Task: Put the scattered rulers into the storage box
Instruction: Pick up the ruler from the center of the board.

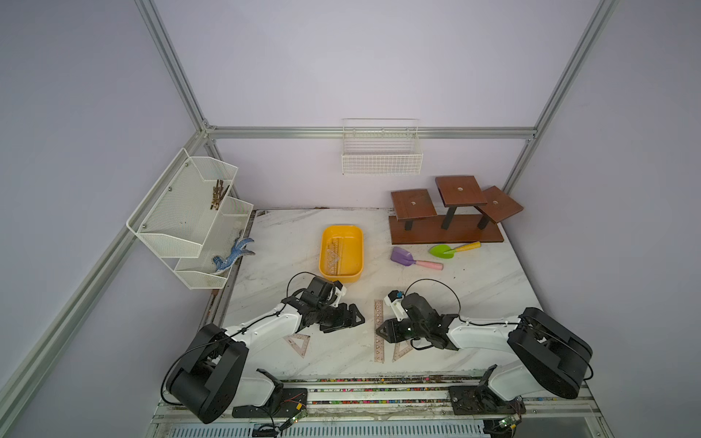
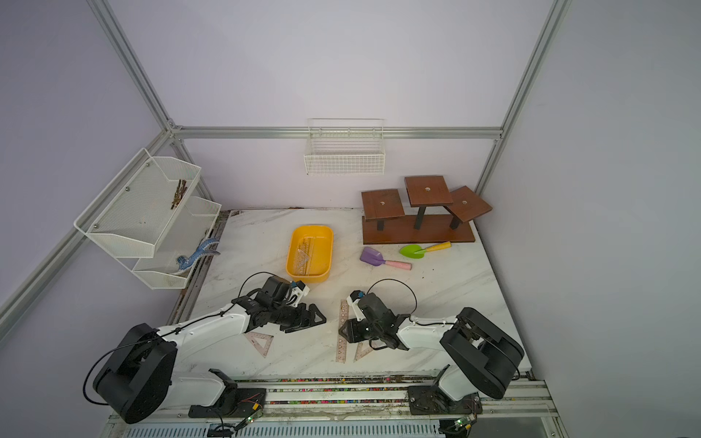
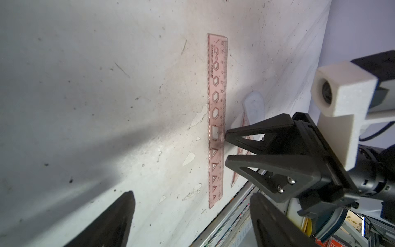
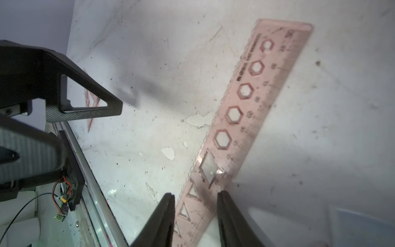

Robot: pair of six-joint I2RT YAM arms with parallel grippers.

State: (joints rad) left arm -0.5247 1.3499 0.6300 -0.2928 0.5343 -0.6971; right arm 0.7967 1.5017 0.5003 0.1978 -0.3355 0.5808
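Here, a long pinkish stencil ruler (image 1: 378,313) of thin see-through plastic is found lying flat on the scuffed, marble-patterned table (image 1: 474,295), near its front edge and between the two arms. Hexagon, square and triangle cut-outs are carried along its length, with one wavy edge and one graduated edge. The right gripper (image 3: 226,147) is held low at the ruler's middle with its black, hollowed triangular fingers part way apart. Their tips are seen on either side of the ruler, and nothing is clamped between them. The left gripper (image 1: 349,323) is spread wide near the ruler's wavy side, and nothing is held in it. A pinkish triangular set square (image 1: 401,350) is partly covered by the right gripper, just beside the ruler. A second set square (image 1: 297,343) is seen lying by the left arm. Further back, the storage box (image 1: 323,248), a glossy yellow tub with rounded corners, is set on the table, with several clear rulers (image 1: 335,252) heaped inside.
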